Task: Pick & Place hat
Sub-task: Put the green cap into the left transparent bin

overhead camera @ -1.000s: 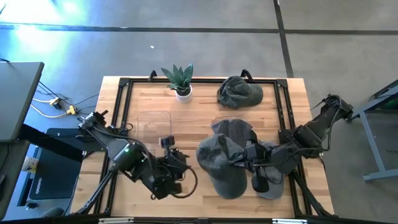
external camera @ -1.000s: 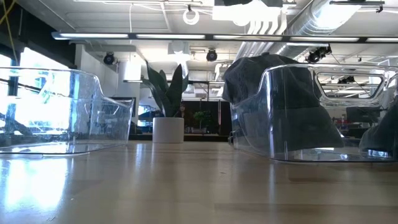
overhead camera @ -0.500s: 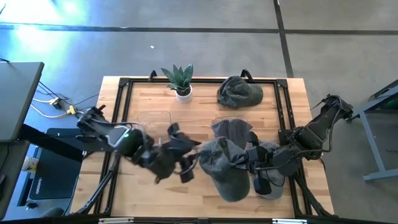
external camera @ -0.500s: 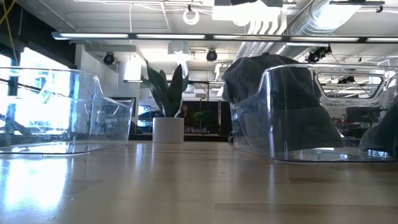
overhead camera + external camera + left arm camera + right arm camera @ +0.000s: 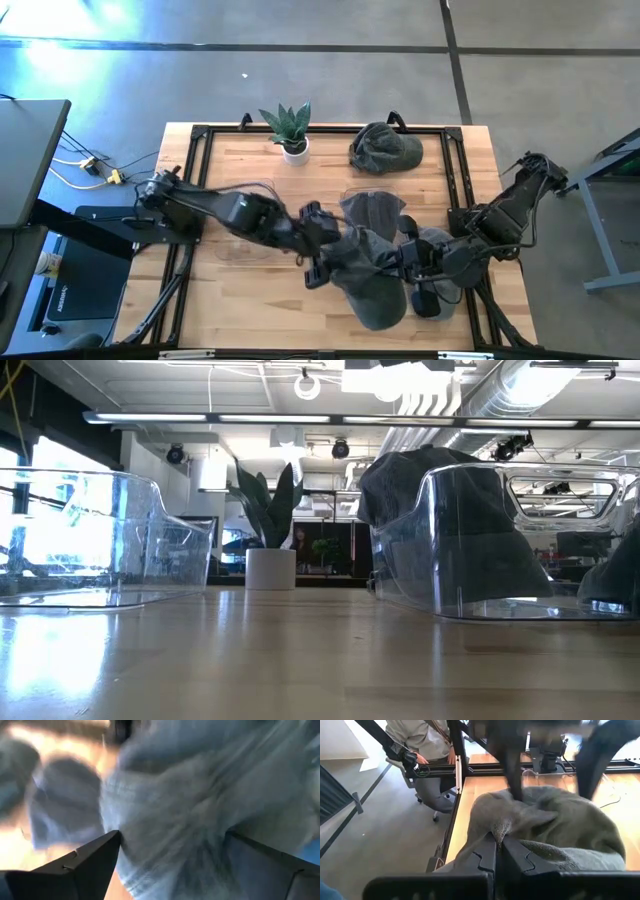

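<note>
— Where is the soft grey-green fabric hat (image 5: 365, 270) now?

— At the near middle of the wooden table (image 5: 330, 170). The right gripper (image 5: 499, 851) pinches a fold of it, fingers closed together.

— And the left gripper (image 5: 318, 262)?

— It is at the hat's left edge, fingers (image 5: 85, 865) spread apart with the cloth between them.

L gripper (image 5: 322, 255) swung over to hat (image 5: 365, 270).

Plant (image 5: 288, 128) at table (image 5: 240, 300) rear, left of far hat (image 5: 385, 147). Near hat (image 5: 365, 275) front centre, between left gripper (image 5: 318, 262) and right gripper (image 5: 404, 262).
</note>
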`<action>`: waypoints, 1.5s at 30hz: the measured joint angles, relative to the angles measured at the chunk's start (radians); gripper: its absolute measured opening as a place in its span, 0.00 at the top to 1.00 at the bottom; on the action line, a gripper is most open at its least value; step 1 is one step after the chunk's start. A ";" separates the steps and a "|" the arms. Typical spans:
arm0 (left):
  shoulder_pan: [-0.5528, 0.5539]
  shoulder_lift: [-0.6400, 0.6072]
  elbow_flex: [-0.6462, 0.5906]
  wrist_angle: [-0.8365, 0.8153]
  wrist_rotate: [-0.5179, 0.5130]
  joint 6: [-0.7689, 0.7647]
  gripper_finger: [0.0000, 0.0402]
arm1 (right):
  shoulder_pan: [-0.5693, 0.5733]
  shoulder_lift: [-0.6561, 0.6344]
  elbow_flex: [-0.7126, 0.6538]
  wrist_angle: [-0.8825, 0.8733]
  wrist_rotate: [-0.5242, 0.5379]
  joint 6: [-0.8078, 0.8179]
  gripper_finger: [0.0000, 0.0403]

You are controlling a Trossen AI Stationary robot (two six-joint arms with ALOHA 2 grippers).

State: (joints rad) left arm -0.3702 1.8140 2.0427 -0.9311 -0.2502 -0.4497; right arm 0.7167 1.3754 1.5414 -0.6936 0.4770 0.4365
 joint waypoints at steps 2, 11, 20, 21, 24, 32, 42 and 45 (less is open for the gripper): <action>-0.015 0.006 -0.034 0.064 0.024 0.000 0.11 | 0.013 0.000 0.000 -0.005 0.024 0.009 0.99; -0.060 0.017 -0.204 0.597 0.171 -0.004 0.20 | 0.061 -0.001 0.001 -0.013 0.075 0.051 0.98; -0.105 0.016 -0.247 0.737 0.098 -0.008 0.59 | 0.132 -0.005 0.001 -0.027 0.120 0.081 0.99; -0.107 0.017 -0.247 0.725 0.088 -0.006 0.65 | 0.143 -0.006 0.001 -0.027 0.118 0.081 0.98; -0.102 0.011 -0.248 0.679 0.057 0.000 0.82 | 0.175 -0.008 0.001 -0.028 0.078 0.080 0.96; -0.080 -0.066 -0.247 0.671 -0.017 0.084 0.94 | 0.216 -0.008 0.001 -0.085 -0.057 0.080 0.96; -0.042 -0.091 -0.242 0.703 0.028 0.106 0.99 | 0.173 -0.066 0.001 -0.092 -0.122 0.103 0.66; -0.041 -0.089 -0.243 0.702 0.026 0.105 0.99 | 0.160 -0.099 0.001 -0.095 -0.117 0.103 0.52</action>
State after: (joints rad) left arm -0.4108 1.7252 1.7996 -0.2293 -0.2237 -0.3443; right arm 0.8771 1.2759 1.5421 -0.7889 0.3599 0.5393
